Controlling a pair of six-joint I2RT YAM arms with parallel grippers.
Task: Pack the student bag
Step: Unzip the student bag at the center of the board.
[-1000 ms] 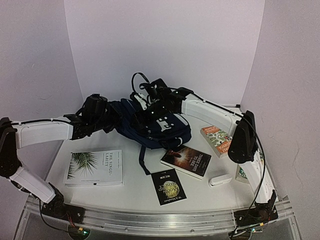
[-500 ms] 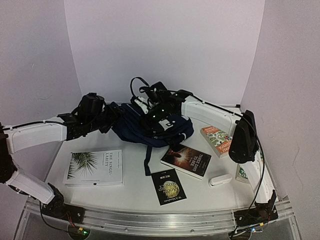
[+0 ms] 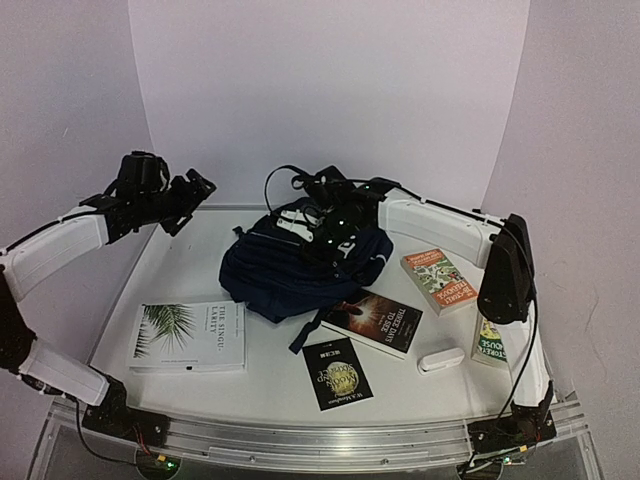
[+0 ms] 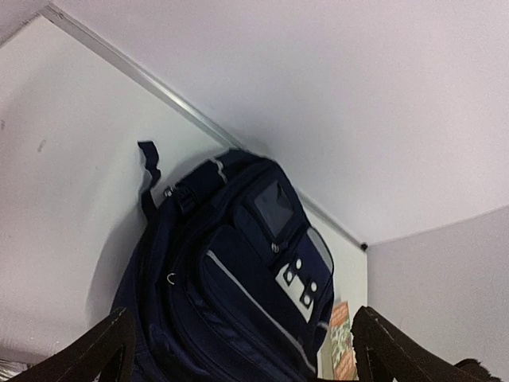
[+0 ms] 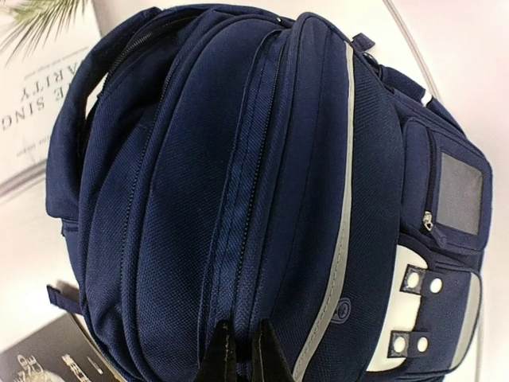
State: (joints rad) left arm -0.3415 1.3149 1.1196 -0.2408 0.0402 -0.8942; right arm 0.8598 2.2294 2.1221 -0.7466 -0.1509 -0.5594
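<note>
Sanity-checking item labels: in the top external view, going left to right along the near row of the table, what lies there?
white palm-leaf book → black booklet → small white case → green book, partly hidden. The dark book behind the booklet is left out because it overlaps.

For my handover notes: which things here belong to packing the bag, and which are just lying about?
In hand: student bag, right gripper shut on it.
Lying untouched, likely cargo: palm-cover book, dark book, black book, orange book, green book, white case.
</note>
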